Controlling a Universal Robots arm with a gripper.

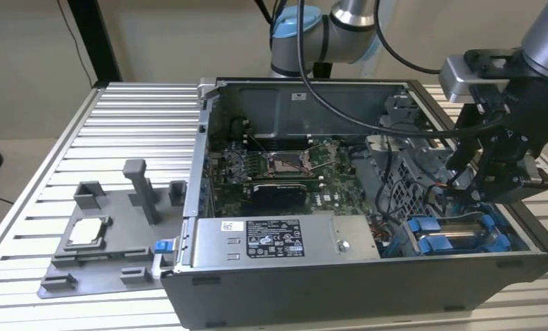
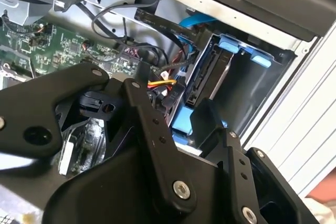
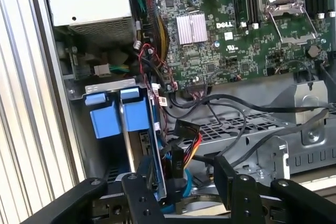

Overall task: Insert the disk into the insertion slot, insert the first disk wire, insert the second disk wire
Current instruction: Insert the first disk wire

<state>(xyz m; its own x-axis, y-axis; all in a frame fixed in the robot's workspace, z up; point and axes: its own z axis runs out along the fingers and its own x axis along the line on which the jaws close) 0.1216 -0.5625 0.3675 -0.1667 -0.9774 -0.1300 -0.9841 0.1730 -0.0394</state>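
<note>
Straddling a black wire plug [image 3: 177,158] with parted jaws, the gripper [image 3: 184,169] hangs by the disk [image 3: 135,116], already seated in the insertion slot [image 2: 252,93].

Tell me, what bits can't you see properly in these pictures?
- The disk: in the first wrist view its lower end sits behind the gripper.
- The black plug with coloured wires: in the first wrist view, cables hide whether it is in the disk.
- The insertion slot: in the second wrist view the gripper's black links cover its inner end.
</note>
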